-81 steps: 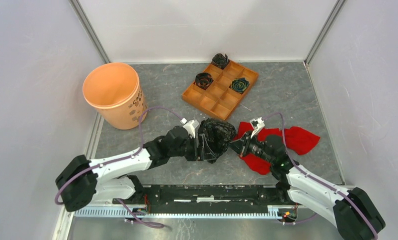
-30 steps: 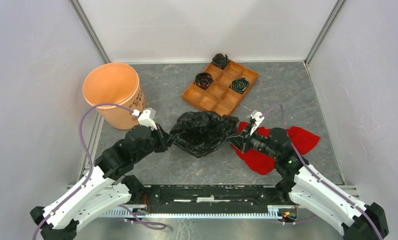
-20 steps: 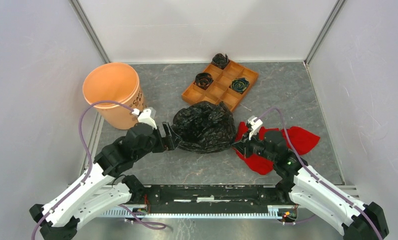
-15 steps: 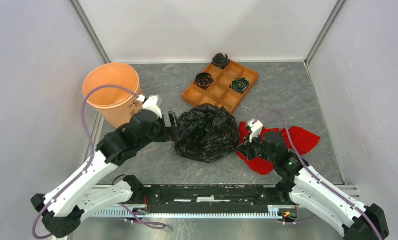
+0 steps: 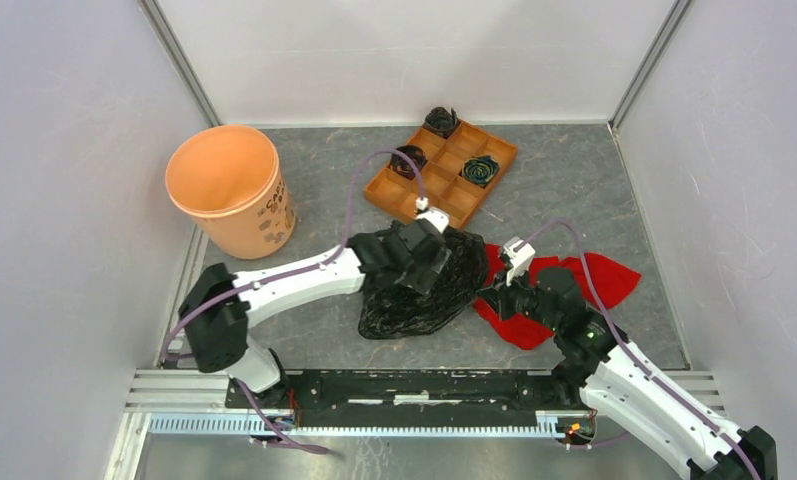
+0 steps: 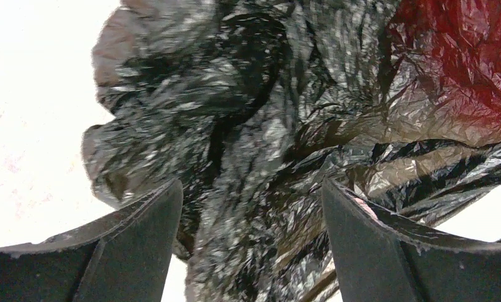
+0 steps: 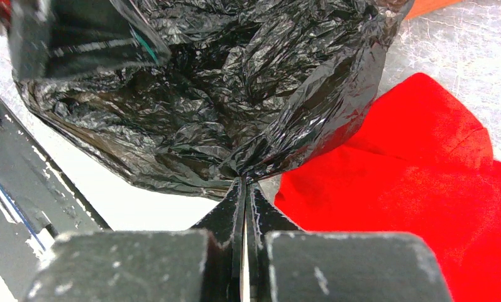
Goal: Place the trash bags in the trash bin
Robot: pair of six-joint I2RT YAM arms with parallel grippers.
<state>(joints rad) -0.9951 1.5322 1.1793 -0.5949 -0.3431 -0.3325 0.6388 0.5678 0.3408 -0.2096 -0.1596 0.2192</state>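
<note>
While the round terracotta-orange plastic bin [image 5: 224,185] stands well off to its left, the left gripper [image 6: 251,192] hangs spread wide over the large wrinkled black plastic trash bag [image 5: 414,310], gripping nothing. Right of it, the right gripper [image 7: 244,184] is clamped on a gathered corner of that bag. Securing a hold seems the step; next the left jaws should close on film before lifting binward.

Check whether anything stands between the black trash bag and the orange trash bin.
Nothing visible on the table does: bare surface lies between the trash bag and the trash bin. The orange compartment tray sits off that line.
</note>
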